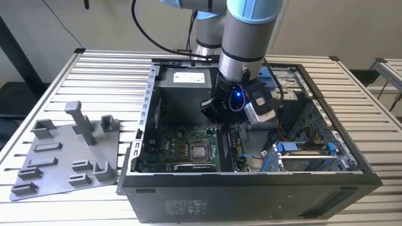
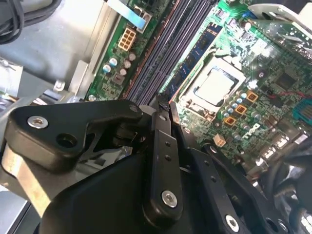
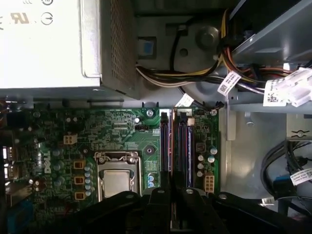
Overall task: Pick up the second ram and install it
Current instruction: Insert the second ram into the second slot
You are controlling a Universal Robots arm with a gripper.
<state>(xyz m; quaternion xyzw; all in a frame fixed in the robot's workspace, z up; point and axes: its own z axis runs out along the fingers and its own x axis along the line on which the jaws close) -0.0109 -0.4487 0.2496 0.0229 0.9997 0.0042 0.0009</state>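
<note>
One computer case [image 1: 251, 188], one green motherboard [image 3: 122, 131], one processor socket [image 3: 117, 178], one grey holder tray [image 1: 63, 160].

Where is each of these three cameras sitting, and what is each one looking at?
Exterior view: off the arm, above the table, looking down into the open computer case; the arm and gripper reach inside.
First wrist view: on the arm, looking straight down at the motherboard; gripper links show.
Second wrist view: on the arm, slanted across the gripper's black fingers.
All three share the processor socket.

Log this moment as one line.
stage: install | gripper: inside computer case | position: over motherboard memory slots
</note>
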